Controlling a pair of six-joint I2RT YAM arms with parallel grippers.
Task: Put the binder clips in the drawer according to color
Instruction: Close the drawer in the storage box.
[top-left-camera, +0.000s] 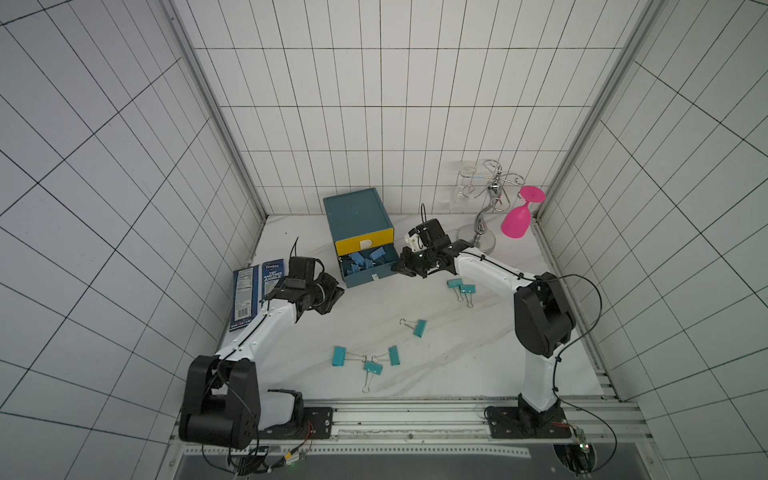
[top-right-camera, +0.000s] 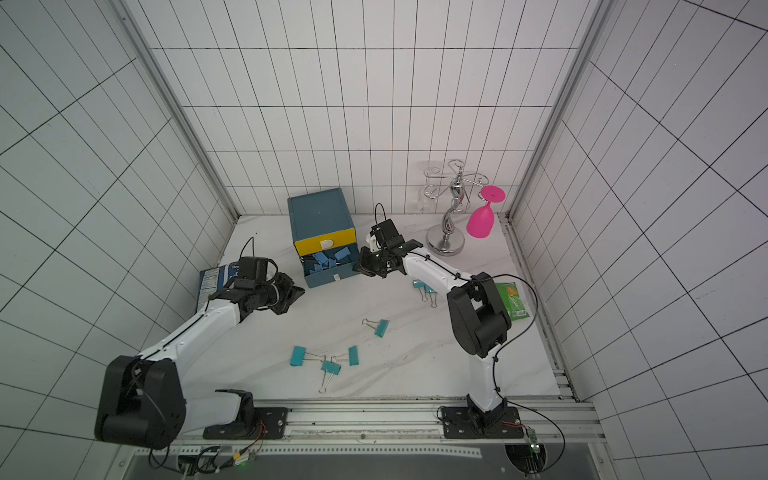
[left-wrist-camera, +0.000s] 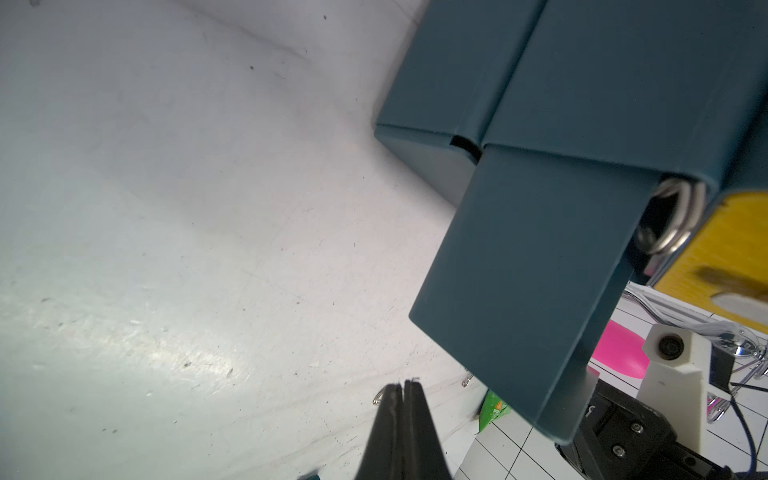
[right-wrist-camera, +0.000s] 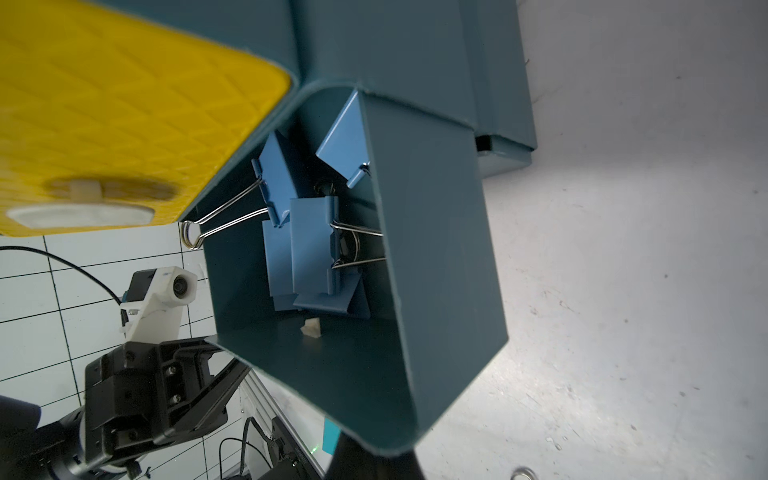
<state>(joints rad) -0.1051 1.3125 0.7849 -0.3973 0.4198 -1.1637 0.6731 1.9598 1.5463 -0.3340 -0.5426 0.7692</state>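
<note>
The drawer (top-left-camera: 357, 216) (top-right-camera: 322, 216) stands at the back of the table, its yellow top front (right-wrist-camera: 124, 104) closed. Its middle teal tray (top-left-camera: 384, 270) (left-wrist-camera: 519, 291) is pulled out and holds several light-blue binder clips (top-left-camera: 365, 261) (right-wrist-camera: 311, 249). Several teal binder clips (top-left-camera: 339, 356) (top-left-camera: 419, 328) (top-right-camera: 419, 285) lie loose on the table. My left gripper (top-left-camera: 336, 297) (left-wrist-camera: 403, 384) is shut and empty, just left of the tray. My right gripper (top-left-camera: 399, 266) (right-wrist-camera: 374, 453) is shut, its tips against the tray's right front corner and partly hidden by it.
A dark-blue snack bag (top-left-camera: 253, 299) lies flat behind the left arm. A chrome glass rack (top-left-camera: 490, 208) with a hanging pink goblet (top-left-camera: 517, 222) stands at the back right. A green packet (top-right-camera: 513, 301) lies by the right arm's elbow.
</note>
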